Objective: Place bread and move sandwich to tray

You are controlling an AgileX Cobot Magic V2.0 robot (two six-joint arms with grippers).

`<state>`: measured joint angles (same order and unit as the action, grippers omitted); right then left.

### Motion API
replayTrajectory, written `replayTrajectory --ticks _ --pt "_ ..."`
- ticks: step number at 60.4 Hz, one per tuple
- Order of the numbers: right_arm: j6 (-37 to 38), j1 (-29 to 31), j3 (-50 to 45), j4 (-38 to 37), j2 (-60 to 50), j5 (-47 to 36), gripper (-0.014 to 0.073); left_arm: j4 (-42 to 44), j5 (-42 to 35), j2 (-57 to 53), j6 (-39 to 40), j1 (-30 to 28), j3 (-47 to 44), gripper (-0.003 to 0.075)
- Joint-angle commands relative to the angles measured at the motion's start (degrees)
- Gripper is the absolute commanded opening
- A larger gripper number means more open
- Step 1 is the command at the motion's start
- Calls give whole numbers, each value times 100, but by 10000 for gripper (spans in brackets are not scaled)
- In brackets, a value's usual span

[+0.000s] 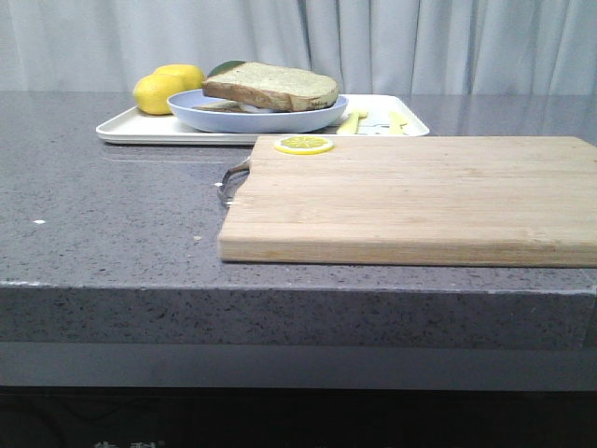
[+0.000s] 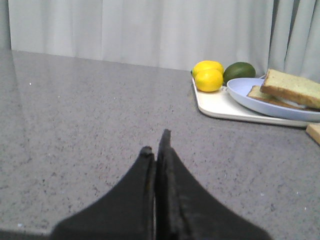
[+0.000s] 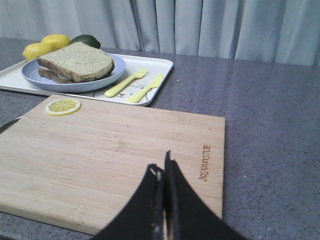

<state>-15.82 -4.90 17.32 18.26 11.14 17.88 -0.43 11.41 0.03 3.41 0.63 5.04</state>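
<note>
A: Front view first: where does everything sit?

B: The sandwich lies on the blue plate, and the plate stands on the white tray at the back of the counter, beside two lemons. The thick bread is already the top slice. The cutting board in front holds only a lemon slice.

A: And the grippers?

B: Both are empty. The left gripper has its fingers pressed together above bare counter, well apart from the tray. The right gripper is likewise closed, over the near part of the board.

A: How would the sandwich handle?

B: I judge it light and soft; the bread would crush under a hard pinch, and the top slice could slide off the filling, which I can barely see. The plate looks stiff and smooth, perhaps slippery.

A: So where to take hold?

B: The plate's rim, kept level, on the side away from the yellow fork and knife.
</note>
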Motion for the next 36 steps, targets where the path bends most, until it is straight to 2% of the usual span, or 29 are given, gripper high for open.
replayTrajectory --ticks 1,15,19,36 --pt "-53 21 162 46 40 -414 -85 -64 -552 -178 67 6 -85 -19" --pt "-53 21 162 46 40 -410 -85 -64 -659 -165 67 6 -603 -19" --pt "-53 21 162 46 40 -402 -85 -64 -440 -165 67 6 -588 -19" --pt "-53 21 162 46 40 -396 -85 -64 -440 -155 67 6 -588 -19"
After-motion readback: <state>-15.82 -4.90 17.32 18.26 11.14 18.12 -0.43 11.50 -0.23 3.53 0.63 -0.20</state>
